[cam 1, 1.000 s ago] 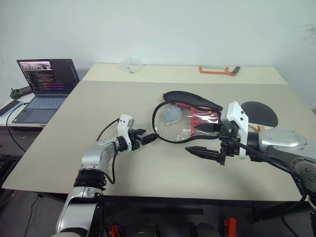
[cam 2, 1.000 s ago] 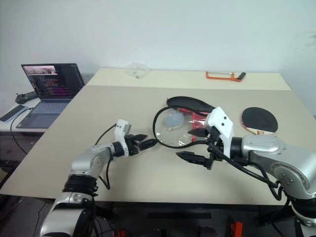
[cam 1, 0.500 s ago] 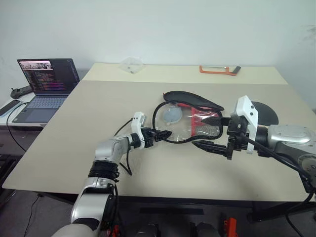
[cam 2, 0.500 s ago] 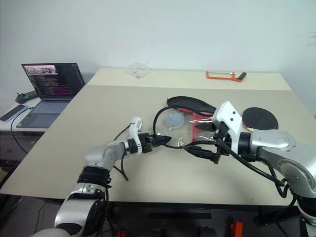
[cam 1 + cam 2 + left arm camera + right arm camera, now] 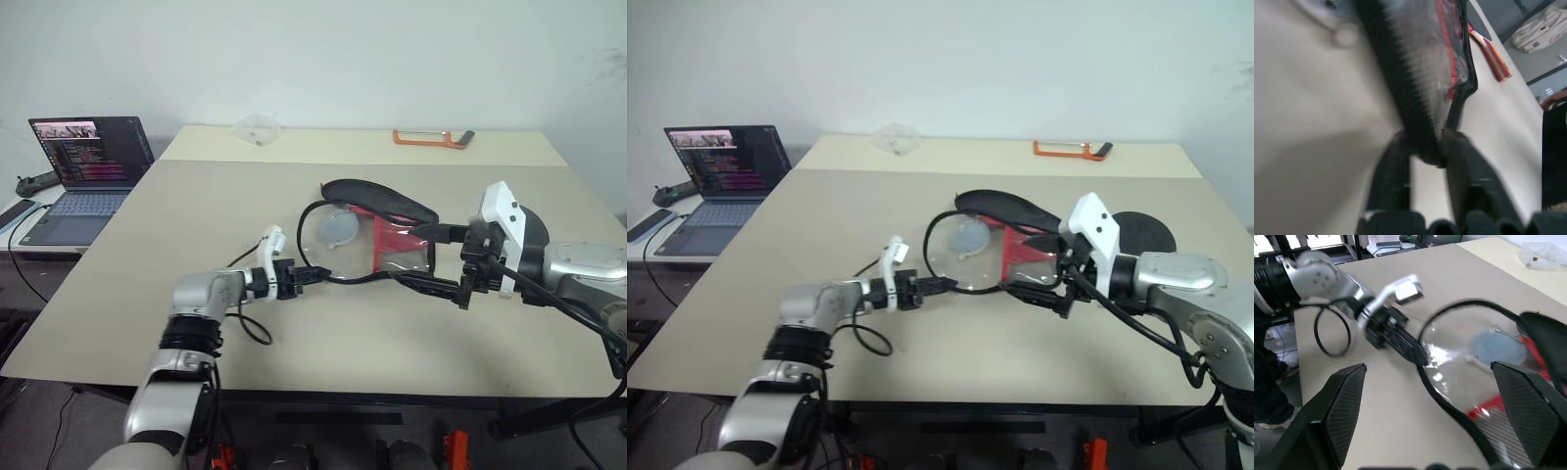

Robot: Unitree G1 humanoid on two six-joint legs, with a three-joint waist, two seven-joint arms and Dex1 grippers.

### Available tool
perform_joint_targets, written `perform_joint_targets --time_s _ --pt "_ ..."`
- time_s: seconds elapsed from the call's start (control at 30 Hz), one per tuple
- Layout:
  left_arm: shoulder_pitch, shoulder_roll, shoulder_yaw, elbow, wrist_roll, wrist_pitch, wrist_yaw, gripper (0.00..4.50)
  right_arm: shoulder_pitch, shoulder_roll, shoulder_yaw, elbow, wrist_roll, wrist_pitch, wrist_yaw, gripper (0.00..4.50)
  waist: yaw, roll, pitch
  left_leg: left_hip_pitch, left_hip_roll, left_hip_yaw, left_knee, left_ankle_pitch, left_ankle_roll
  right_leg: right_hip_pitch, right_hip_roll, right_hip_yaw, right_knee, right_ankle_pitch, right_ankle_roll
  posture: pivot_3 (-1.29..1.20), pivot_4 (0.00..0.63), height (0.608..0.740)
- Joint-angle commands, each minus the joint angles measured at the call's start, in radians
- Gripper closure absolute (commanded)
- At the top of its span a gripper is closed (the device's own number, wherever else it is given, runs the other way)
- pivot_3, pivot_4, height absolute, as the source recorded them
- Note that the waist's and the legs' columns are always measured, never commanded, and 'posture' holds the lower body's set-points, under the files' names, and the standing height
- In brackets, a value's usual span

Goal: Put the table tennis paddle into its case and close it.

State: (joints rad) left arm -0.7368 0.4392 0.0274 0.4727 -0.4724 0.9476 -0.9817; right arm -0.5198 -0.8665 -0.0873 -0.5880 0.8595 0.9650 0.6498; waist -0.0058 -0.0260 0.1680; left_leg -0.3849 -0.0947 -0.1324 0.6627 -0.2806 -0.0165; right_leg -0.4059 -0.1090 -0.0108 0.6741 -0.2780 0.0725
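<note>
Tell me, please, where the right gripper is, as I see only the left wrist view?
Observer: The right gripper hovers at the red end of the case, jaws open.
Operator: Is the case's flap up?
Observer: Yes, the black flap stands raised along the case's far edge.
Operator: Is anything lying farther back?
Observer: An orange tool lies near the far edge of the table.
</note>
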Motion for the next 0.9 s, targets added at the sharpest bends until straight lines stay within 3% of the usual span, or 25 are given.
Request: perform_joint_targets --time_s 0.03,0.33,0.5,0.6,0.7,0.9 --pt "-0.039 0.075 -0.031 -0.034 -0.031 0.01 -0.155 4.47 -0.009 -0.007 -0.025 -0.01 -0.018 -0.036 0.013 0.0 0.001 0.0 0.0 0.0 0.0 0.0 0.0 0.0 0.0 0.0 0.0 0.0 0.0 0.0 0.0 0.0 0.15 0.74" --pt "-0.085 0.348 -0.277 0.099 0.159 -0.262 -0.598 4.47 -0.007 -0.008 -0.016 -0.009 -0.023 -0.04 0.041 0.0 -0.006 0.0 0.001 0.0 0.0 0.0 -0.001 0.0 0.0 0.0 0.0 0.0 -0.001 0.0 0.0 0.0 0.15 0.74" --pt "-0.17 0.45 -0.448 0.256 0.235 -0.516 -0.633 4.47 0.0 -0.01 -0.011 -0.015 -0.023 -0.037 0.051 0.0 -0.005 -0.002 0.002 0.0 0.0 -0.001 -0.001 -0.001 0.0 0.0 0.0 0.0 -0.001 0.0 0.0 0.0 0.15 0.74" --pt "-0.291 0.416 -0.442 0.467 0.336 -0.674 -0.6 4.47 0.003 -0.009 -0.01 -0.017 -0.022 -0.035 0.056 0.0 -0.002 -0.005 0.003 -0.001 0.0 -0.001 -0.001 -0.001 0.0 0.0 0.0 -0.001 -0.001 0.0 0.0 0.0 0.15 0.74" --pt "-0.435 0.34 -0.373 0.657 0.383 -0.792 -0.41 4.47 0.004 -0.011 -0.01 -0.016 -0.02 -0.033 0.059 0.0 0.004 -0.008 0.005 -0.002 0.0 -0.001 0.0 -0.002 0.003 -0.001 0.001 -0.001 -0.001 0.0 0.0 0.0 0.15 0.74" --pt "-0.572 0.259 -0.304 0.792 0.465 -0.95 -0.276 4.47 0.001 -0.016 -0.008 -0.013 -0.019 -0.028 0.069 0.0 -0.002 -0.01 0.007 -0.01 -0.001 -0.001 0.003 -0.001 0.001 -0.006 0.0 -0.002 -0.001 0.0 0.001 0.0 0.15 0.74"
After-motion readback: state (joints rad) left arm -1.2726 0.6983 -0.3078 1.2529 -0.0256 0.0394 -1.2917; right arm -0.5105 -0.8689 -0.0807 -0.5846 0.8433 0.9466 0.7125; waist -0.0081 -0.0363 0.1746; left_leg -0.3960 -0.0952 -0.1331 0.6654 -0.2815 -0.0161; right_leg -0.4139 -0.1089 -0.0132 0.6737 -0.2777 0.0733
